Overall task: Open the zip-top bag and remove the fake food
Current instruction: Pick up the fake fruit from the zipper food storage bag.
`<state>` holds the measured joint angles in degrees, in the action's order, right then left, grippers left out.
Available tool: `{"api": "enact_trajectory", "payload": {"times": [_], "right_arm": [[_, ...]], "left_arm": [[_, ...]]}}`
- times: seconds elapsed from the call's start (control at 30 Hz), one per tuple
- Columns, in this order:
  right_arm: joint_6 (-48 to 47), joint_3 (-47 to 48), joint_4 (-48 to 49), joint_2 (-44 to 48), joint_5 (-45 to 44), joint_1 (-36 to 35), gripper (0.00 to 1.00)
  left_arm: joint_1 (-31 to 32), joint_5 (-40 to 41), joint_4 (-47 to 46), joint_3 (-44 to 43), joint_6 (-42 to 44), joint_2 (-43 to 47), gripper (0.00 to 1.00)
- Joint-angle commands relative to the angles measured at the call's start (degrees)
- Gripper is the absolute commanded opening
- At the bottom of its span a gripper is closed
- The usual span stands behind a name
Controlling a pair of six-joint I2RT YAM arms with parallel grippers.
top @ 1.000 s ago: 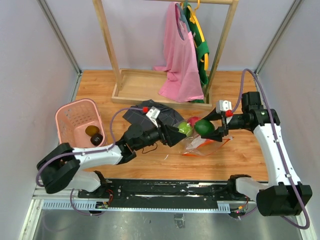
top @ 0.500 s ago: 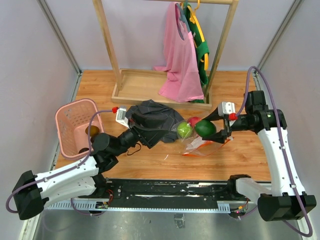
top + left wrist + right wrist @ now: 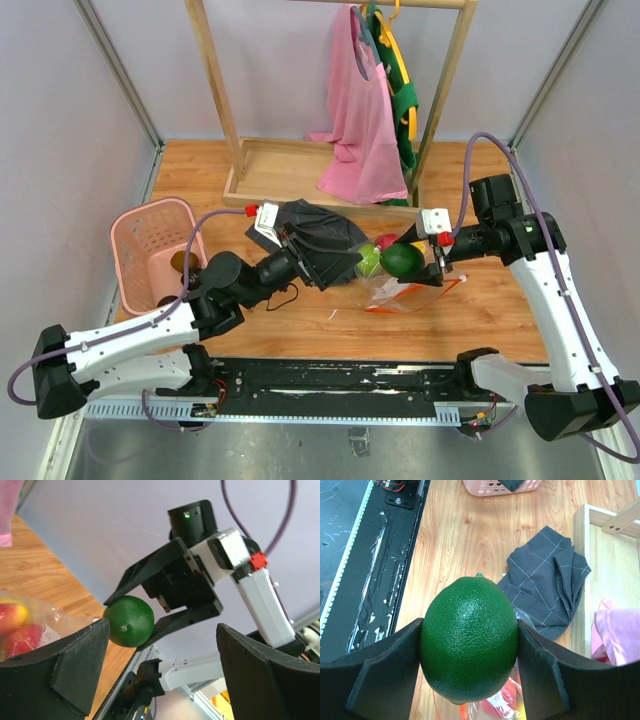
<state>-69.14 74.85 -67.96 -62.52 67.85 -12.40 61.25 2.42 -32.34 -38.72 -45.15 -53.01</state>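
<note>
My right gripper is shut on a dark green fruit, held above the zip-top bag; the fruit fills the right wrist view between both fingers. The clear bag lies on the table with its orange-red strip and still holds red and yellow fruits. A lime green fruit and a red fruit sit at the bag's far left side. My left gripper is open and empty, just left of the lime fruit, facing the dark green fruit.
A grey checked cloth lies under my left gripper. A pink basket at the left holds brownish fruits. A wooden clothes rack with a pink garment stands at the back.
My left arm drew back to the left, away from the lime fruit, then reached right again. My right gripper shifted slightly left with the dark green fruit.
</note>
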Motion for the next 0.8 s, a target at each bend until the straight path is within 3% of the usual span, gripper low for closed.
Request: {"api": "enact_trajectory", "payload": {"times": [0.0, 0.77], "right_arm": [[3.3, 1.7, 2.5, 0.1, -2.8, -3.1, 0.02], [4.2, 3.2, 2.9, -1.5, -4.0, -6.0, 0.02]], "left_arm": [[1.0, 7.1, 4.4, -2.9, -0.4, -2.2, 0.91], [1.6, 4.1, 3.2, -7.9, -4.4, -11.8, 0.94]]}}
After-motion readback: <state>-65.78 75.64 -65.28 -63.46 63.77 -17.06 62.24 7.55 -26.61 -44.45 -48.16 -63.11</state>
